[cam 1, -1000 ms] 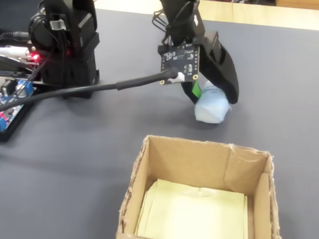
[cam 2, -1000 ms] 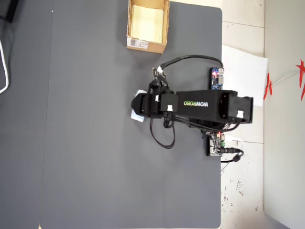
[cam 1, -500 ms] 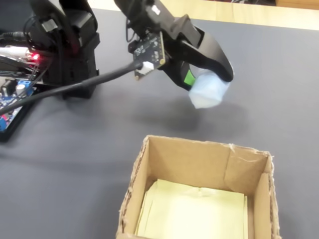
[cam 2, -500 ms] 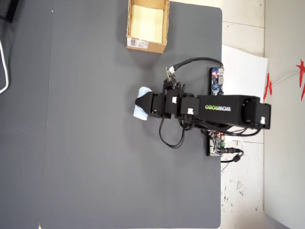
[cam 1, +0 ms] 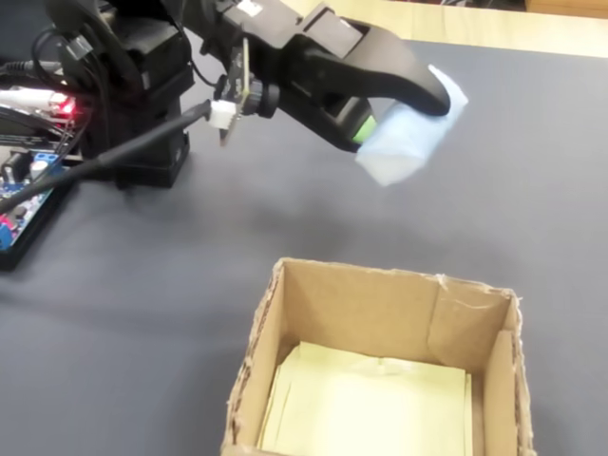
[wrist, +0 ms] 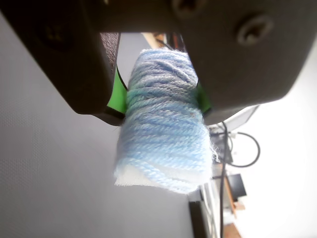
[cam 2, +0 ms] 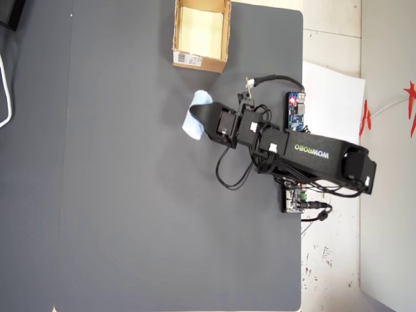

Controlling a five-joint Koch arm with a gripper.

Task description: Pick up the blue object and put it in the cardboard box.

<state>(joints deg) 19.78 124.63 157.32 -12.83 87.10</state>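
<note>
Gripper (wrist: 161,101) clamped on blue object (wrist: 163,134), roll pinched between both jaws, lifted off surface (cam 1: 171,275), sticking out past the fingertips.

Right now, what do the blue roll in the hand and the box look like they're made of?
The blue roll looks like soft wound yarn: the wrist view shows fuzzy parallel strands and stray fibres, with something white at its lower end, possibly a core or wrapping. The box looks like plain brown corrugated cardboard, matte, with rough torn edges and a pale yellowish lining. The hand looks like matte black plastic with green pads.
</note>
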